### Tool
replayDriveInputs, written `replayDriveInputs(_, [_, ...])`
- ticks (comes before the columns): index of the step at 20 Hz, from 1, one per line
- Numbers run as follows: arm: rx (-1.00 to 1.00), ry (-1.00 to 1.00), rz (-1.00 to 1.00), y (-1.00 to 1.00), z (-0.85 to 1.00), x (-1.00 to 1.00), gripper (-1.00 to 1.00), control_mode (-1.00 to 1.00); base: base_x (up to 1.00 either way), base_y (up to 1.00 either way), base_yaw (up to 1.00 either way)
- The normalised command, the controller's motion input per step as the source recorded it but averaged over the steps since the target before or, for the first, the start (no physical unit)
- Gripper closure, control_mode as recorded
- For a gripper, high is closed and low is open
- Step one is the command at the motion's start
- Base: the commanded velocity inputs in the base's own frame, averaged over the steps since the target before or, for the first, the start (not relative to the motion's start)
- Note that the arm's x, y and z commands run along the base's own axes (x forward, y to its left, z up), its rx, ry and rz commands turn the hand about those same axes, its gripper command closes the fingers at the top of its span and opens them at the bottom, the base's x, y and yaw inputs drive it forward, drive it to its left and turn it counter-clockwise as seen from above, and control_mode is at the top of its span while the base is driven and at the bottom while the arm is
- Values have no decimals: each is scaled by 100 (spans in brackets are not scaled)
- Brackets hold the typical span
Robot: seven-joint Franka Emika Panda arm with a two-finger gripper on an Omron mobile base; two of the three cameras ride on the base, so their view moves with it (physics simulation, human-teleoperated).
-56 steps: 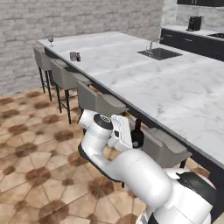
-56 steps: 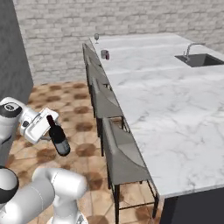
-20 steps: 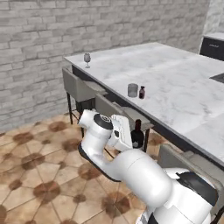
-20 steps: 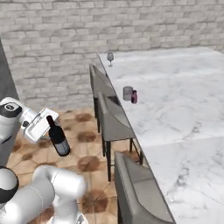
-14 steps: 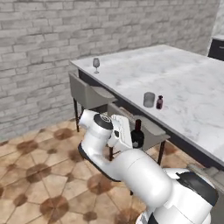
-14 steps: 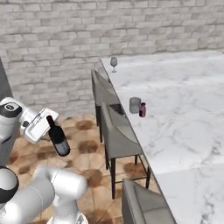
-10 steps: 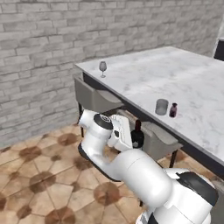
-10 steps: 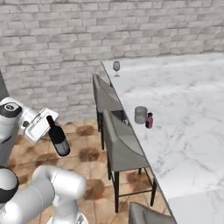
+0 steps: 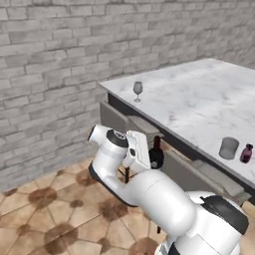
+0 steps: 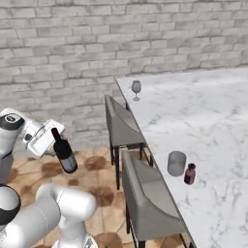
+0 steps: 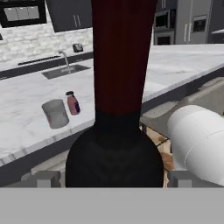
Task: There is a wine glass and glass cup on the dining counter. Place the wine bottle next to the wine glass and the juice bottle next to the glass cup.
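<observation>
My gripper is shut on the wine bottle, a dark bottle with a dark red neck, held tilted above the tiled floor, left of the dining counter. In the left base view the wine bottle shows just past my gripper, in front of the counter's edge. The hand view looks up the wine bottle from its body. The wine glass stands at the counter's far corner. The glass cup and the juice bottle stand side by side near the counter's edge.
Grey stools are tucked along the counter's near side. A grey brick wall closes the far end. A sink with a faucet sits in the counter, beyond the cup in the hand view.
The whole picture has shifted as the base drove along the counter; the wine glass end now looms closer. The bottle keeps its place in the gripper.
</observation>
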Motion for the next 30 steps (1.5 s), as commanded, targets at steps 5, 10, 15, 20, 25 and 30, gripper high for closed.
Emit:
replayDriveInputs(5, [0, 0, 0, 0, 0, 0, 100, 100, 87, 44, -7])
replayDriveInputs(10, [0, 0, 0, 0, 0, 0, 100, 100, 91, 32, -21])
replayDriveInputs(15, [0, 0, 0, 0, 0, 0, 100, 100, 79, 35, -35])
replayDriveInputs(20, [0, 0, 0, 0, 0, 0, 100, 100, 68, 35, -46])
replayDriveInputs(25, [0, 0, 0, 0, 0, 0, 100, 100, 51, 31, -62])
replayDriveInputs(30, [0, 0, 0, 0, 0, 0, 100, 100, 58, 19, -36])
